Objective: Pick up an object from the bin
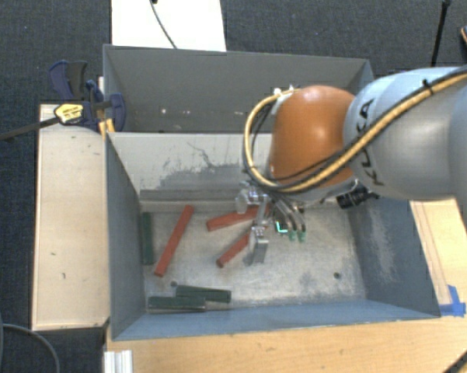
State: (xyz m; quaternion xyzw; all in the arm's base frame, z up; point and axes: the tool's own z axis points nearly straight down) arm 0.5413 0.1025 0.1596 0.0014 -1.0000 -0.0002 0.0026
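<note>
1. The end effector (257, 251) sits low in the middle of the bin (388, 266), tucked under the arm's orange cover (311, 134). Honestly can't tell if it's wide, narrow or holding anything; the tip is too cluttered to read.
2. Right at its tip is the right end of a short red stick (235, 251), lying slanted on the bin floor. It's either touching or just beside it, can't say which.
3. Just beyond, on the far side, there's a second red stick (228, 222), close to the first one.
4. Further left is a long red stick (173, 240), then an upright-lying dark green stick (146, 238) by the left wall. Two more green sticks (193, 298) lie along the near wall, well apart from the action.
5. My read: this is the descend/grasp step, nothing lifted yet. The next move needs a firm close across the short stick's narrow side, then a straight lift, without snagging the second red one next to it.
</note>
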